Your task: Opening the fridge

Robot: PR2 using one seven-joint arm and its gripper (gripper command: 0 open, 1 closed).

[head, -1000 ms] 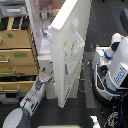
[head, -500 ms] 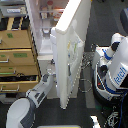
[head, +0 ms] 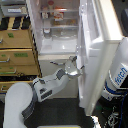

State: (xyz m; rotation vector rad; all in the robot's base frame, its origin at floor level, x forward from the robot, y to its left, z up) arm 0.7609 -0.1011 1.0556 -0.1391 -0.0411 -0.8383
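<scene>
Since the earlier frame, fridge door swings wider; gripper, closure unclear, touches its edge and could slip off.

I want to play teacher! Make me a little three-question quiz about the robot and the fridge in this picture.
1. True or false: the large upper door of the tall white fridge is shut.
2. Where is the grey arm's tool? A) on the tan wooden drawer cabinet B) at the inner edge of the open door C) on the floor
3. Fill in: the white and blue robot stands on the exterior view's ____.

Key: 1 false, the door stands swung open and the shelves show. 2 B. 3 right.
</scene>
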